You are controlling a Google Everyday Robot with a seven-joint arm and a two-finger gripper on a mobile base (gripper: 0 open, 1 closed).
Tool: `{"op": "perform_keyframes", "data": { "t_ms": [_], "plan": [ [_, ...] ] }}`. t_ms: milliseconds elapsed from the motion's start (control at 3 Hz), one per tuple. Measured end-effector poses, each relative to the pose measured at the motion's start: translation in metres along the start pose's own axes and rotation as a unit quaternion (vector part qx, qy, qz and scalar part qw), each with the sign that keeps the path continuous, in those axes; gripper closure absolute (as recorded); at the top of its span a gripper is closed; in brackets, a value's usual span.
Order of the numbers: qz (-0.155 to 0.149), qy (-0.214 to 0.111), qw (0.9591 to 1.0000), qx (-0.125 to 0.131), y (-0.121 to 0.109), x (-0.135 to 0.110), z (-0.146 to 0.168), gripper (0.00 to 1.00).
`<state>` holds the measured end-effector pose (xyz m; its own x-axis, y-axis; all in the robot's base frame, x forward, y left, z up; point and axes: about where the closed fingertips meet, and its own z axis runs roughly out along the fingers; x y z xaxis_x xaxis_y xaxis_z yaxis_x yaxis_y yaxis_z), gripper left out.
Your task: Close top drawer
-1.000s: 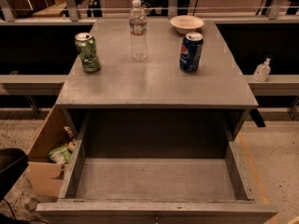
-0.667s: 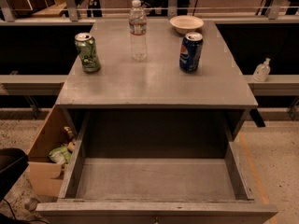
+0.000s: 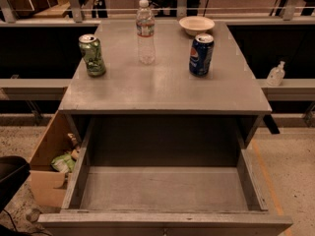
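Camera view: the wide grey wooden top drawer [image 3: 165, 191] stands pulled far out of the grey cabinet [image 3: 167, 85]. The gripper is out of frame, so I cannot tell its state.

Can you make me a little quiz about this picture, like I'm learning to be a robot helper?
1. True or false: the top drawer is pulled out and has nothing in it.
2. What stands between the green can and the blue can? A) a bowl B) a water bottle C) a cardboard box
3. Fill in: Can you see the gripper in this view? ___

Key: 1 true; 2 B; 3 no, the gripper is out of view.
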<state>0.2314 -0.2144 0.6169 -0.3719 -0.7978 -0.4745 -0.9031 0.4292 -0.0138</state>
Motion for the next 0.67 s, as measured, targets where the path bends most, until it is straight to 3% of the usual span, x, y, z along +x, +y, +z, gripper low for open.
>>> {"op": "perform_keyframes", "data": {
  "t_ms": [667],
  "plan": [
    [-0.043, -0.050, 0.9978, -0.011, -0.043, -0.044, 0.043, 1.00]
  ]
}}
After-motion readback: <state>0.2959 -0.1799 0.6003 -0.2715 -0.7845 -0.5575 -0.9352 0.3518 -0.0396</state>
